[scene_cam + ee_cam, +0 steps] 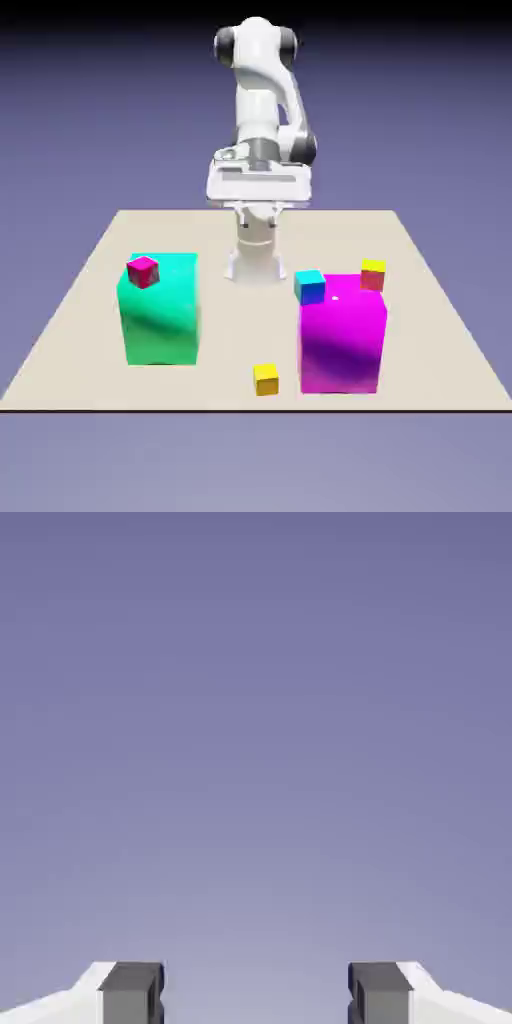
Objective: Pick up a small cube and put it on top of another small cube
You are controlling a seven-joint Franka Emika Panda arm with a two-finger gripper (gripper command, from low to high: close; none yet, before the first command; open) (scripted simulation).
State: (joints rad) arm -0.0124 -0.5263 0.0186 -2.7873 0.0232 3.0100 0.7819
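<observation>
L to R on table [90,330]: teal block [160,318] w/ magenta mini cube [143,271] on top; small yellow cube [266,379] at front, just left of magenta block [343,340]; blue cube [310,287]; yellow-red cube [373,274]. Jaws wide apart, holding nothing, above the table's far edge.

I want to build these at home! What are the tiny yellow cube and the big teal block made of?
Hard to know, since this is a computer picture. The tiny yellow cube looks like plain matte plastic or painted wood: flat colour, no shine. The big teal block looks smoother, with soft cloudy shading.
</observation>
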